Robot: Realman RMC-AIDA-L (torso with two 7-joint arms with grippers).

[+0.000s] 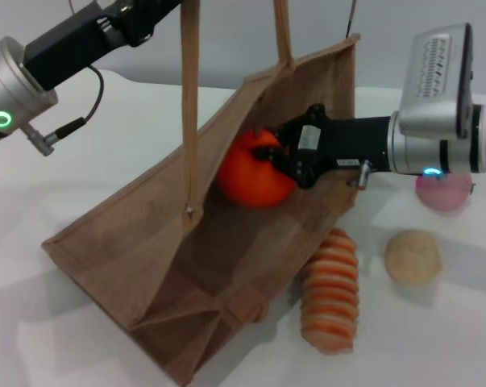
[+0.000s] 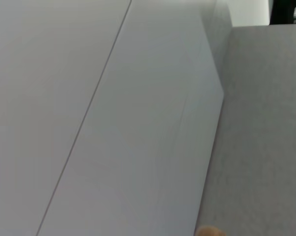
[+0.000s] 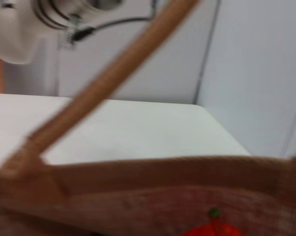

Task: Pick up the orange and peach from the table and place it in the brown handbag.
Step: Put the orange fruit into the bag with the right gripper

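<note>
The brown handbag [image 1: 138, 242] stands tilted open on the white table, its two handles [image 1: 190, 105] pulled straight up out of the head view. My right gripper [image 1: 272, 157] reaches through the bag's mouth and is shut on the orange [image 1: 244, 184], holding it inside the bag above the bottom. The right wrist view shows the bag's rim [image 3: 138, 179] and the top of the orange [image 3: 214, 229]. The pink peach [image 1: 442, 194] lies on the table at the right, partly hidden behind my right arm. My left arm [image 1: 65, 40] reaches up toward the handles; its gripper is out of view.
An orange-and-cream striped bread [image 1: 331, 294] lies next to the bag's right side. A pale beige bun [image 1: 413, 255] lies to its right, in front of the peach. The left wrist view shows mostly grey wall panels.
</note>
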